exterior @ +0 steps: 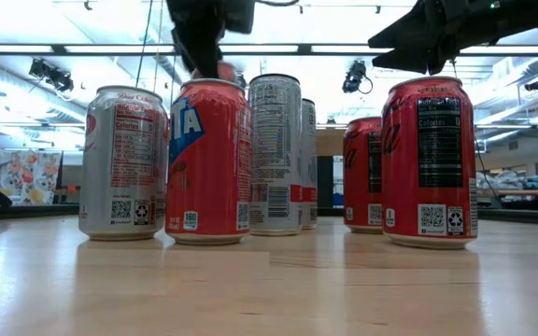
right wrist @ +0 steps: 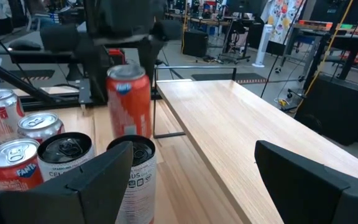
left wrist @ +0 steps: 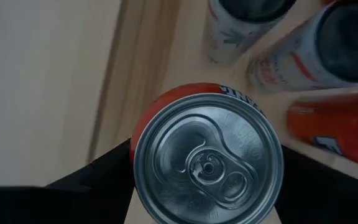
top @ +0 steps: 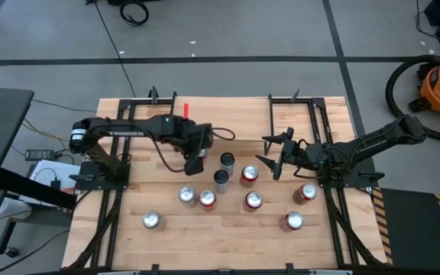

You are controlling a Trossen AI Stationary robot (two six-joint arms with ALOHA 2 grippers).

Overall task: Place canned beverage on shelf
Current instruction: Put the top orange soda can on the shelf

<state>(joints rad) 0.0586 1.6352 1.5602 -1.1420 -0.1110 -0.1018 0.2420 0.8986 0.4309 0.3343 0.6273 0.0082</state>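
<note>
We've got the left gripper [left wrist: 207, 186] fingers clamped on a red can [left wrist: 207, 163] centre-frame, beside the shelf [right wrist: 241, 127]; right gripper [right wrist: 191, 180] waits, fingers wide, empty.

The wooden tabletop [top: 228, 237] carries the shelf [top: 228, 114], a low rack with a light plank top on thin black legs. Beside the shelf, nine upright beverage cans stand loosely grouped: red ones [top: 253, 200], silver ones [top: 153, 221] and taller slim ones [top: 221, 179].
</note>
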